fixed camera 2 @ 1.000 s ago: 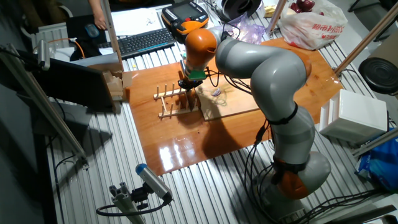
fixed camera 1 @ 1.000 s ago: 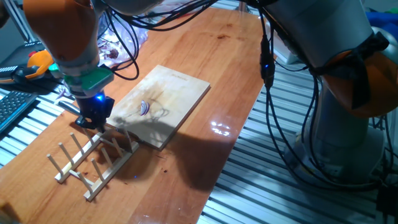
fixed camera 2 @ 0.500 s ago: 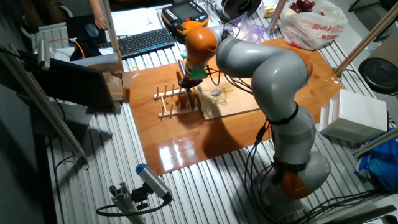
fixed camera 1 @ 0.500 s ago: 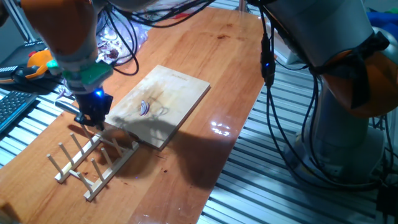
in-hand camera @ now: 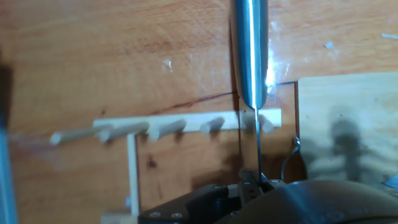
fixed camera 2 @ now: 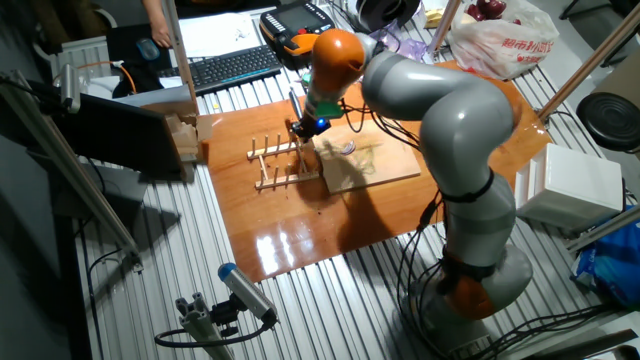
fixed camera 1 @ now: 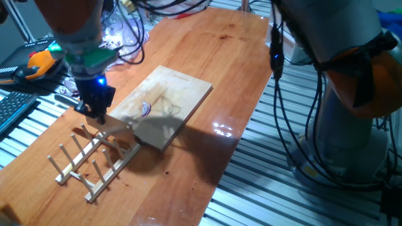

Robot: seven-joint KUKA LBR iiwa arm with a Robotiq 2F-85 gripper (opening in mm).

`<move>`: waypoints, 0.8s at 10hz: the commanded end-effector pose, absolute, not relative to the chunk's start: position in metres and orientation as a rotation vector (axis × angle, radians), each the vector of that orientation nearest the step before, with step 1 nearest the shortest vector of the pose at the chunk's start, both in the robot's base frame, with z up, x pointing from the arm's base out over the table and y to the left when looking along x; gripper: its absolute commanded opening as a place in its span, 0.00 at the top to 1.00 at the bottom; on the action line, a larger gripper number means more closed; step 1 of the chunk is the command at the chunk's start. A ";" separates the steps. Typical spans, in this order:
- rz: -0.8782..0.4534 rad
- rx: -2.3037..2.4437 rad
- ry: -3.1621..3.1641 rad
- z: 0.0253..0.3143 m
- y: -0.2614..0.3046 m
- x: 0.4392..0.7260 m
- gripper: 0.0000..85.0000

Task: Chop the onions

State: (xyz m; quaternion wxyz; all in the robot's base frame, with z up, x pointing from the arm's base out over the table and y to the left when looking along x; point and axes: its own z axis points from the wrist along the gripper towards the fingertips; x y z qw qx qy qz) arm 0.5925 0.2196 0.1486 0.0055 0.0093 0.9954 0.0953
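The onion is a small purple-and-white sliver (fixed camera 1: 146, 109) lying near the middle of the wooden board (fixed camera 1: 179, 94); it also shows in the other fixed view (fixed camera 2: 347, 148). My gripper (fixed camera 1: 95, 115) hangs just left of the board, over the far end of the wooden peg rack (fixed camera 1: 94, 160). It is shut on a steel knife (in-hand camera: 250, 56), which the hand view shows edge-on, reaching out over the rack (in-hand camera: 186, 124) beside the board's corner (in-hand camera: 348, 112). In the other fixed view the gripper (fixed camera 2: 303, 134) sits between the rack (fixed camera 2: 272, 165) and the board (fixed camera 2: 375, 165).
Clear plastic with purple scraps (fixed camera 1: 119, 41) lies at the table's far left. A teach pendant (fixed camera 2: 300, 20) and a keyboard (fixed camera 2: 230, 65) lie beyond the table's edge. A printed plastic bag (fixed camera 2: 500, 40) sits at the far corner. Cables hang from the arm.
The gripper has risen a little from the rack with the knife and shifted slightly towards the board. The onion sliver and the board have not moved.
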 end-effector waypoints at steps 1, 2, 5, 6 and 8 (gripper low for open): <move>0.305 0.022 3.117 0.152 0.218 0.589 1.00; 0.307 0.019 3.119 0.156 0.216 0.586 1.00; 0.389 0.028 3.142 0.174 0.197 0.580 1.00; 0.409 0.022 3.142 0.179 0.190 0.579 1.00; 0.414 0.013 3.141 0.184 0.181 0.576 1.00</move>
